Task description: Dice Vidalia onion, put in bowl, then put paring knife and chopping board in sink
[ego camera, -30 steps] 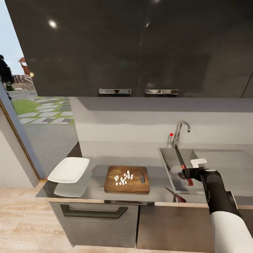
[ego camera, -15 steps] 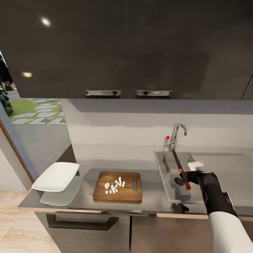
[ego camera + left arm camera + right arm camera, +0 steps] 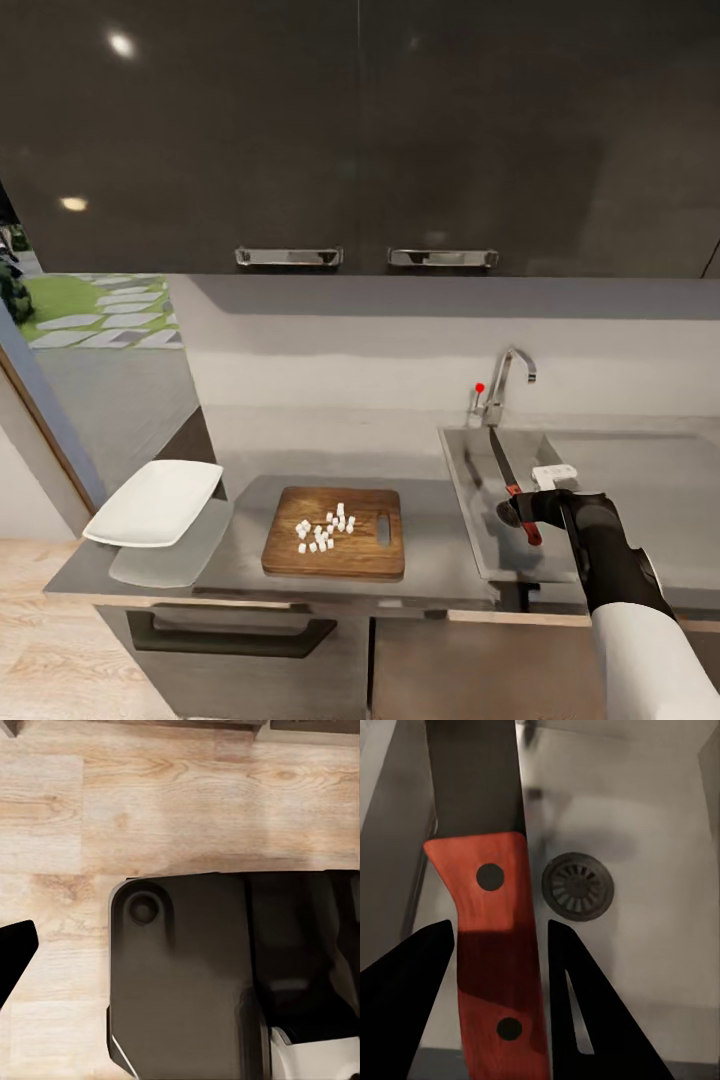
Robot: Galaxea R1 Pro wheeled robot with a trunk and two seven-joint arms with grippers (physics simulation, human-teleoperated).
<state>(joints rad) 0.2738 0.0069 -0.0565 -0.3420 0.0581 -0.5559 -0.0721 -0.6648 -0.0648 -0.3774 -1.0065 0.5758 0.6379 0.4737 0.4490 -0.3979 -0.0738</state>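
1. Grey countertop (image 3: 430, 560) runs under dark wall cupboards (image 3: 360, 130) in the head view, with a glass door (image 3: 60, 330) to the garden at the left. Against the picture a second earlier the whole scene sits differently, so the camera has moved, not the things. The right gripper (image 3: 522, 512) holds the paring knife (image 3: 510, 482) over the sink (image 3: 470, 500), above the drain; the blade points toward the tap (image 3: 505, 380).

2. Same view: the diced Vidalia onion (image 3: 325, 527) lies as pale bits on the chopping board (image 3: 335, 520), and the bowl (image 3: 155, 500) at the counter's left end holds none, so that step looks skipped or pending while the knife goes in first.

3. Left wrist view: wooden floor (image 3: 187, 817) and the robot's dark base (image 3: 210, 975). One dark fingertip (image 3: 15, 952) shows; I cannot tell whether the left gripper is open.

4. Right wrist view: both fingers (image 3: 412, 982) clamp the knife's red handle over the drain (image 3: 577, 886). Letting go here would likely land it in the basin.
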